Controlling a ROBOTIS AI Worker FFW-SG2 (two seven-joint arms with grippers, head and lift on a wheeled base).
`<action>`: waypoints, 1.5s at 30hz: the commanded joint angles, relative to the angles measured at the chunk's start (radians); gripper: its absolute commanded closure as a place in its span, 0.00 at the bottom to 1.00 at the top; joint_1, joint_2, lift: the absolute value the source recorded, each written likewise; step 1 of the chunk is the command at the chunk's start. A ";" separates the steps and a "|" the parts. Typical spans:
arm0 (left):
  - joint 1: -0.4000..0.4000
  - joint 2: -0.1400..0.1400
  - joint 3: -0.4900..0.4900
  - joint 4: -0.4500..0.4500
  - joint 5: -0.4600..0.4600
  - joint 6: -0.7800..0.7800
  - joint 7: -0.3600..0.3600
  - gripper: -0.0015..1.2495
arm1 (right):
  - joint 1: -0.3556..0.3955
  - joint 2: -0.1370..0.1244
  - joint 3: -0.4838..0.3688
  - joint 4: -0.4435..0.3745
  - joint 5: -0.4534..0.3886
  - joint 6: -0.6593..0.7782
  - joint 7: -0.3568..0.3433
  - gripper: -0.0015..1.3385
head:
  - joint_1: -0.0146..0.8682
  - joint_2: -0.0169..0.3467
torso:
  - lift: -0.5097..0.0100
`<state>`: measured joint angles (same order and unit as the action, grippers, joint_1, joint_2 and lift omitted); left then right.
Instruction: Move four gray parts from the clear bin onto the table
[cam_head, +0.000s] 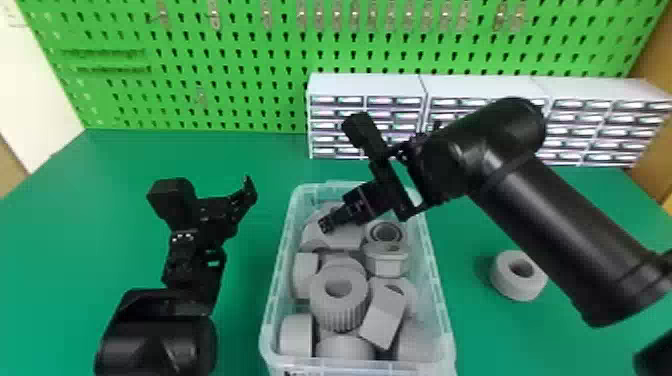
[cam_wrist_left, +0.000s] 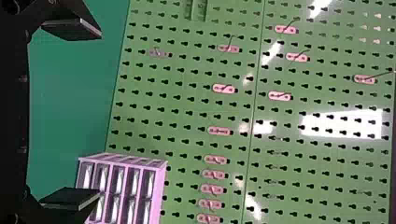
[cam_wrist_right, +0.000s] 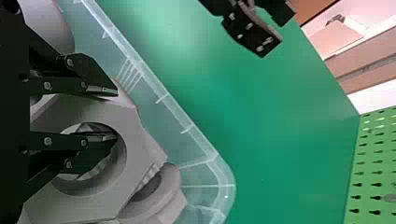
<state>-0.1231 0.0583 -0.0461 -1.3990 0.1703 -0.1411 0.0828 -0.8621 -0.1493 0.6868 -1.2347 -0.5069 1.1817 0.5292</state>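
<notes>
Gray parts (cam_head: 339, 295) fill the clear bin (cam_head: 445, 320); one gray ring (cam_head: 518, 276) lies on the green table to its right. My right gripper (cam_head: 325, 225) reaches down into the bin's far end. In the right wrist view the right gripper (cam_wrist_right: 114, 115) has its fingers a moderate gap apart, one inside the hole of a large gray part (cam_wrist_right: 133, 154) and the other at its outer edge, the part's wall between them. Left of the bin, my left gripper (cam_head: 248, 189) stays over the table; in its wrist view the left gripper (cam_wrist_left: 88, 114) is wide open and holds nothing.
White drawer cabinets (cam_head: 367, 87) stand at the back right of the table (cam_head: 125, 160), before a green pegboard (cam_head: 225, 60). The bin's clear wall (cam_wrist_right: 161, 98) runs close beside the right fingers. The right forearm passes over the table near the lone ring.
</notes>
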 joint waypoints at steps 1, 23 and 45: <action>0.000 0.002 0.000 0.000 0.000 0.000 0.000 0.08 | 0.000 -0.001 -0.029 -0.034 0.016 0.019 0.000 0.75 | 0.80 0.24 | 0.88; 0.003 0.002 -0.001 0.000 0.000 0.000 0.000 0.08 | 0.034 -0.016 -0.237 -0.129 0.177 0.111 0.000 0.75 | 0.80 0.24 | 0.88; 0.002 0.003 -0.005 0.000 0.000 0.000 0.000 0.08 | 0.115 -0.030 -0.506 -0.158 0.383 0.167 0.000 0.75 | 0.80 0.24 | 0.88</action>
<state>-0.1197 0.0614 -0.0505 -1.3990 0.1702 -0.1411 0.0828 -0.7614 -0.1780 0.2215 -1.3922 -0.1631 1.3439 0.5293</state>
